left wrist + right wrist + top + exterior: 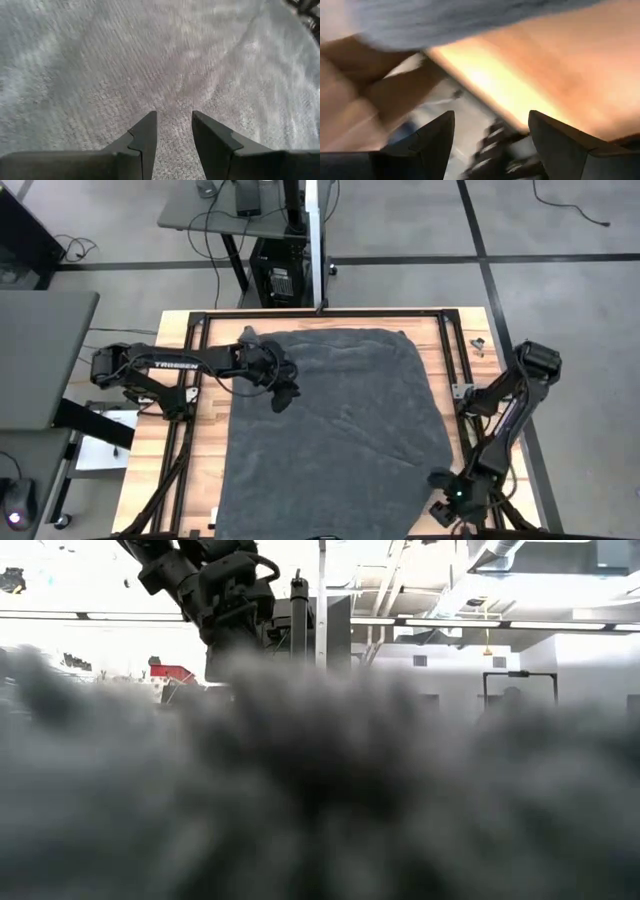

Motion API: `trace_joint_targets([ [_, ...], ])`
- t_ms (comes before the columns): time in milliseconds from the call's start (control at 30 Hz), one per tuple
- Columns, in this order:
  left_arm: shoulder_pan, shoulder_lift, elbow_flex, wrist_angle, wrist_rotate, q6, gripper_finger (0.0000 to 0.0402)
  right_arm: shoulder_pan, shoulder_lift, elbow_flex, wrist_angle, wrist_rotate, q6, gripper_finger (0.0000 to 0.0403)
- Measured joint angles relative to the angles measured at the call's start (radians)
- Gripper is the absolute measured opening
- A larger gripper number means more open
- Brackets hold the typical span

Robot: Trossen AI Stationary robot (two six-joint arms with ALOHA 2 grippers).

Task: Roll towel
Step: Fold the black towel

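Towel first: the large dark grey terry-cloth towel (335,435) lies spread flat over the middle of the light wooden table (150,465), its top hem near the far edge and its lower end running off the near edge. It lies unrolled, which I judge is why my arms sit at opposite ends of it: one to start a fold, one clear of the cloth.

My left gripper (283,392) hangs over the towel's far left corner, just inside its left border. My two dark fingers (145,137) stand partly apart with a narrow gap, tips pointing down at the cloth; I hold nothing between them, though from my wrist I cannot quite say whether the tips press the pile.

My right gripper (492,137) is moving near the table's near right corner, beside the towel's right border, jaws wide apart and empty over bare wood.

The cloth is soft and looped, with a faint ribbed grain and shallow creases running across it. It has rounded corners and a loose, wavy right border. It should bunch easily and slump rather than hold a crisp edge, so a roll needs an even start.
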Motion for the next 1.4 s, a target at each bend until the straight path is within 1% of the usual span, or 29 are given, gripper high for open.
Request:
trace_joint_targets([
  [100, -0.051, 0.068, 0.0, 0.01, 0.011, -0.028, 0.0106, -0.017, 0.08, 0.001, 0.005, 0.006, -0.083, 0.0248],
  [233, -0.107, 0.17, 0.0, 0.048, 0.011, -0.088, 0.0106, -0.058, 0.12, 0.012, 0.048, 0.02, -0.199, 0.0248],
  [367, -0.142, 0.252, 0.0, 0.076, 0.01, -0.166, 0.0106, -0.13, 0.075, 0.023, -0.029, 0.106, -0.349, 0.0248],
  [467, -0.158, 0.298, 0.0, 0.087, 0.01, -0.178, 0.0106, -0.2, 0.007, 0.039, -0.114, 0.173, -0.429, 0.0248],
  [567, -0.166, 0.327, 0.0, 0.089, 0.01, -0.179, 0.0106, -0.299, -0.062, 0.039, -0.195, 0.207, -0.562, 0.0248],
  [667, -0.166, 0.331, 0.0, 0.091, 0.012, -0.166, 0.0106, -0.431, -0.119, 0.039, -0.193, 0.29, -0.743, 0.0248],
  [733, -0.161, 0.33, 0.0, 0.096, 0.013, -0.149, 0.0106, -0.525, -0.127, 0.039, -0.167, 0.323, -0.863, 0.0248],
  [767, -0.157, 0.326, 0.0, 0.098, 0.015, -0.142, 0.0106, -0.574, -0.127, 0.039, -0.147, 0.322, -0.912, 0.0248],
  [800, -0.151, 0.321, 0.0, 0.097, 0.016, -0.134, 0.0106, -0.618, -0.126, 0.039, -0.126, 0.298, -0.951, 0.0248],
  [867, -0.14, 0.312, 0.0, 0.097, 0.021, -0.117, 0.0106, -0.693, -0.127, 0.039, -0.099, 0.207, -0.994, 0.0248],
  [933, -0.13, 0.306, 0.0, 0.085, 0.026, -0.098, 0.0106, -0.72, -0.143, 0.039, -0.109, 0.136, -0.974, 0.0248],
  [1000, -0.122, 0.303, 0.0, 0.084, 0.03, -0.081, 0.0106, -0.703, -0.179, 0.043, -0.138, 0.113, -0.906, 0.0248],
  [1067, -0.116, 0.303, 0.0, 0.083, 0.034, -0.08, 0.0106, -0.664, -0.221, 0.049, -0.187, 0.112, -0.803, 0.0248],
  [1133, -0.114, 0.303, 0.0, 0.083, 0.035, -0.075, 0.0106, -0.602, -0.25, 0.049, -0.267, 0.114, -0.671, 0.0248],
  [1267, -0.113, 0.303, 0.0, 0.084, 0.035, -0.024, 0.0106, -0.437, -0.263, 0.048, -0.383, 0.115, -0.391, 0.0248],
  [1333, -0.114, 0.303, 0.0, 0.085, 0.035, -0.012, 0.0106, -0.365, -0.241, 0.048, -0.403, 0.155, -0.292, 0.0248],
  [1400, -0.114, 0.303, 0.0, 0.084, 0.035, -0.003, 0.0106, -0.324, -0.21, 0.048, -0.403, 0.21, -0.224, 0.0248],
])
